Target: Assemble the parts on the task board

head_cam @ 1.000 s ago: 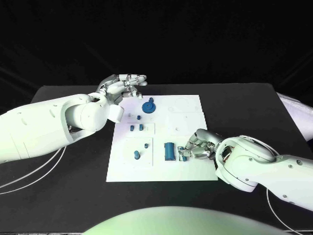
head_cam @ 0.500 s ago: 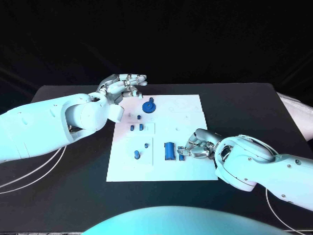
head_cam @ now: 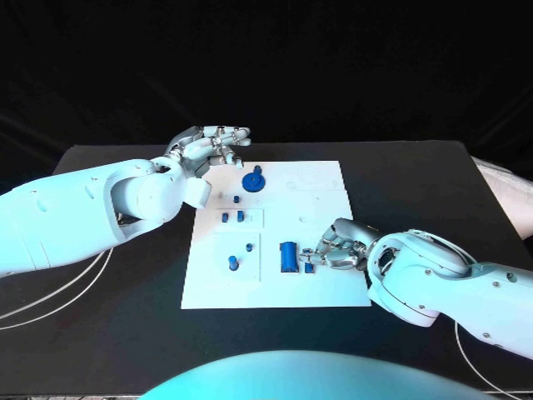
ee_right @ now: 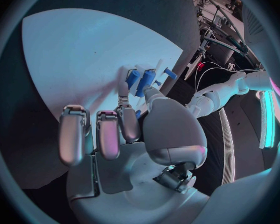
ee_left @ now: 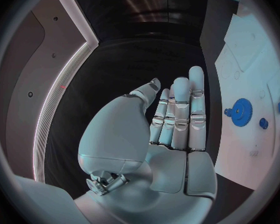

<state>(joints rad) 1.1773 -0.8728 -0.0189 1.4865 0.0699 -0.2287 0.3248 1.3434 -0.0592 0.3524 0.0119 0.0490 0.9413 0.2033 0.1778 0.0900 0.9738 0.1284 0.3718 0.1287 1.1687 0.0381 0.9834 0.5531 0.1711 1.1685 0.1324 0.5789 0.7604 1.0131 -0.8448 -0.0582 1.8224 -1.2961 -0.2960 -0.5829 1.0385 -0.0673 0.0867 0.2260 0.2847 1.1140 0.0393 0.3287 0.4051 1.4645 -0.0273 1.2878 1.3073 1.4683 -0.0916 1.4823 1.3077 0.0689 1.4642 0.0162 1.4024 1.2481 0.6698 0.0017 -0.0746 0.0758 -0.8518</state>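
Observation:
The white task board lies mid-table. On it are a blue gear, several small blue pegs and a blue cylinder lying on its side. My right hand is low over the board's near right part, just right of the cylinder. Its thumb and one finger reach out but hold nothing; the other fingers stay straight. My left hand hovers off the board's far left corner, fingers apart, holding nothing. The left wrist view shows the gear beyond that hand.
A small blue piece lies just before the right hand's fingertips. A blue peg stands on the board's near left. A white bundle lies at the table's right edge. Thin cables loop on the table's left side.

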